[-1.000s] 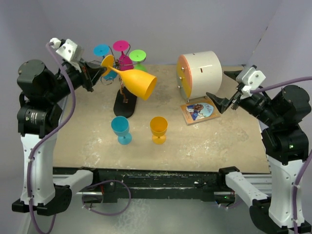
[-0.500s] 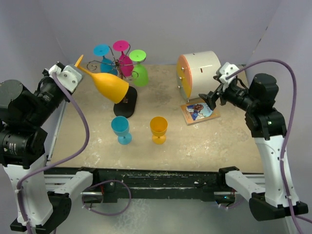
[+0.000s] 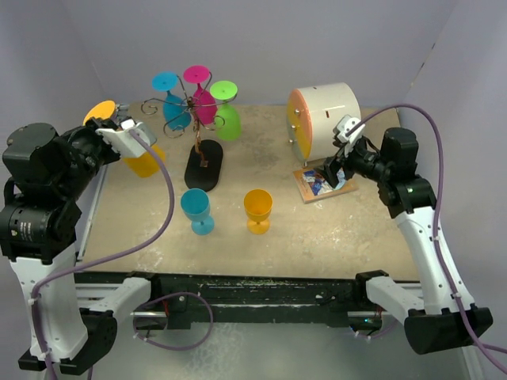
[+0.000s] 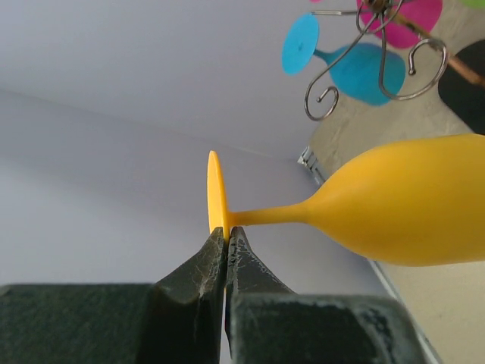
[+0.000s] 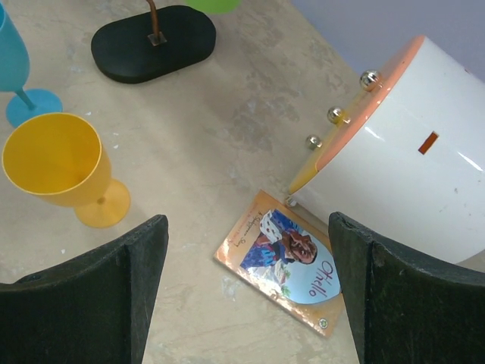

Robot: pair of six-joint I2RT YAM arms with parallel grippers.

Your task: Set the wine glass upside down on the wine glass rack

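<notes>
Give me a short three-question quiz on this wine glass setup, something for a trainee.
1. Multiple choice: the left gripper pinches the yellow wine glass by its A) bowl, B) foot, C) rim.
2. True or false: the right gripper stands open above the booklet.
3. Fill in: ___ glasses hang upside down on the wine glass rack.
Key: 1 B; 2 true; 3 three: the blue glass, the magenta glass, the green glass.
</notes>
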